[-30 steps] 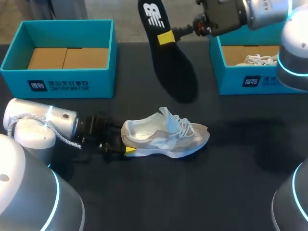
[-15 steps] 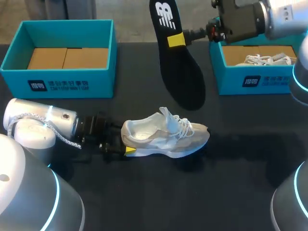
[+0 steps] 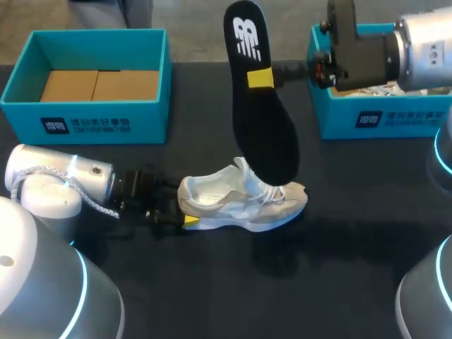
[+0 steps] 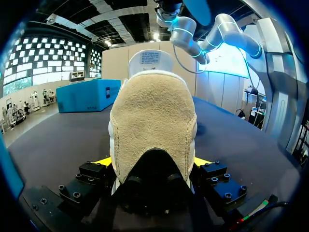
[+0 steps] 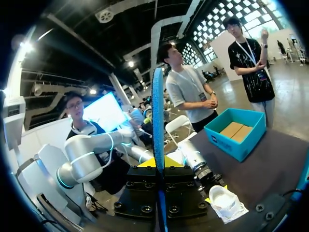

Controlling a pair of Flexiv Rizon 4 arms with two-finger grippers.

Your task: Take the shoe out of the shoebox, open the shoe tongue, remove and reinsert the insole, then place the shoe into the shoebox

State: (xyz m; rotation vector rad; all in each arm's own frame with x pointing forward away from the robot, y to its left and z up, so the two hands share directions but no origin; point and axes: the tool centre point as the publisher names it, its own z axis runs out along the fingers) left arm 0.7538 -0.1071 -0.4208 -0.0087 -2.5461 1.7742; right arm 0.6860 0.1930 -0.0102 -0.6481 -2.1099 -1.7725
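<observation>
Head view: the black bench carries the upper-left shoebox, lined with brown cardboard, and the upper-right shoebox. The black insole hangs upright at upper centre, toe end down, overlapping the laces; contact cannot be determined. The right gripper is clamped on its edge. The white-and-beige shoe rests on the bench at centre, outside both boxes. The left gripper is closed on its heel from both sides.

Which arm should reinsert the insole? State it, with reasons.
Right. Its end effector is shut on the insole, held just above the shoe; the left end effector is shut on the shoe's heel, likely steadying it.
</observation>
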